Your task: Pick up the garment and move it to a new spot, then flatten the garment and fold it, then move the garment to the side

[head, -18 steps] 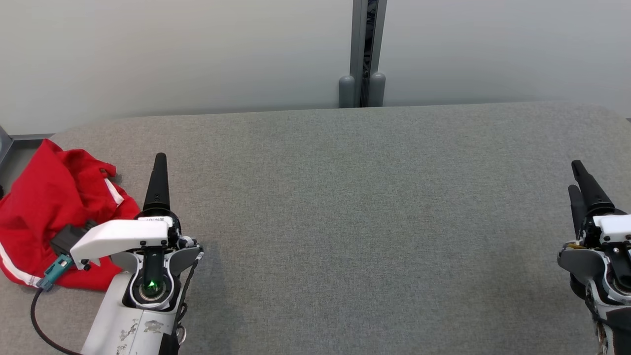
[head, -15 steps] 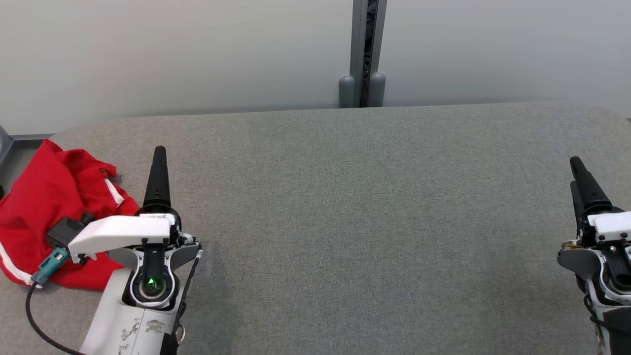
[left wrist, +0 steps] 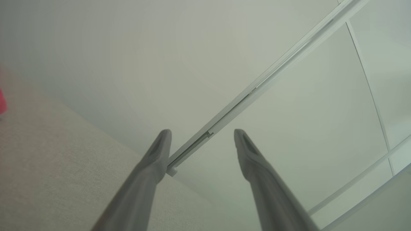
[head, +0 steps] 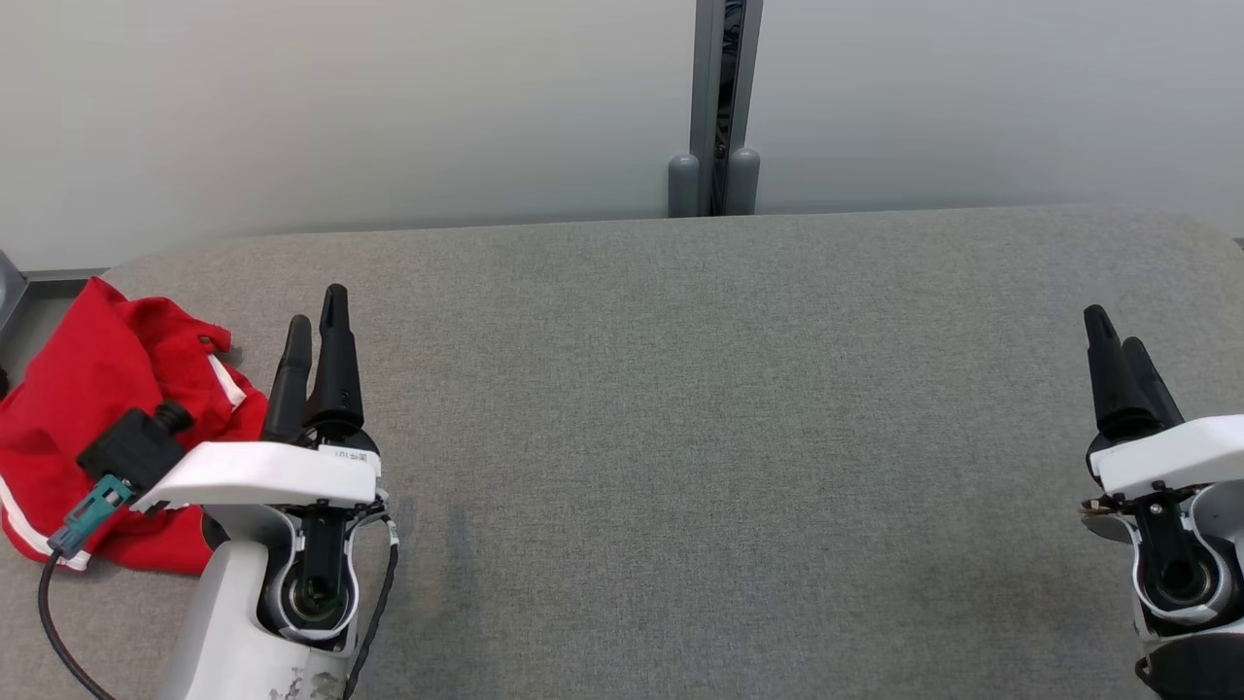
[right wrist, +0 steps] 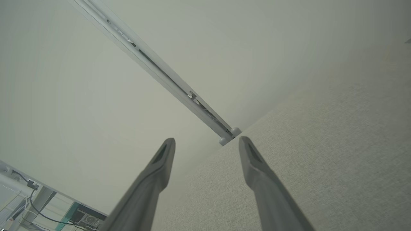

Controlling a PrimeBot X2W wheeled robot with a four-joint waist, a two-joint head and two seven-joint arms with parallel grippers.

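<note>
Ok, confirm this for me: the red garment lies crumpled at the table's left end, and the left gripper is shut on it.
Not quite. The red garment does lie crumpled at the left end of the grey table, but the left gripper is open and holds nothing, as the left wrist view shows.
</note>
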